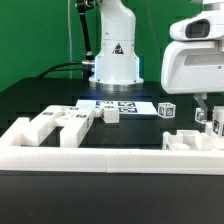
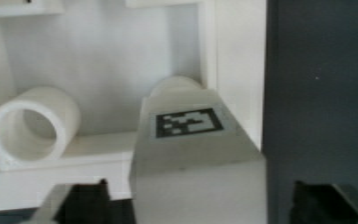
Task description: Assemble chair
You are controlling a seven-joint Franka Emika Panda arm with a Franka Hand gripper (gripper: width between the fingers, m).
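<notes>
Exterior view: a white Franka arm's two-finger gripper [image 1: 202, 110] hangs low over the black table [image 1: 140, 130], at the exterior view's right. Directly beneath its fingertips sits a matte white blocky plastic chair piece with a square black-and-white tag [image 1: 208, 124]. It seems to stand upright, though the fingers hide part of it. Other blocky white chair pieces [image 1: 55, 125] lie well apart from the gripper, toward the exterior view's left. The flat white marker board [image 1: 120, 105] lies between the two. A long low white border rail [image 1: 100, 160] runs in front, likely to keep parts from sliding off. Wrist view: the two dark fingertips [image 2: 78, 205] stand one on each side of the tagged piece [image 2: 194, 160]. This placement suggests a grasp across its narrow width. The gripper [image 2: 202, 205] straddles the piece, but I cannot tell whether its pads press the sides. The piece's long axis runs straight away from the gripper. To the left of its tagged end is a white plastic part with a round opening [image 2: 34, 128].
</notes>
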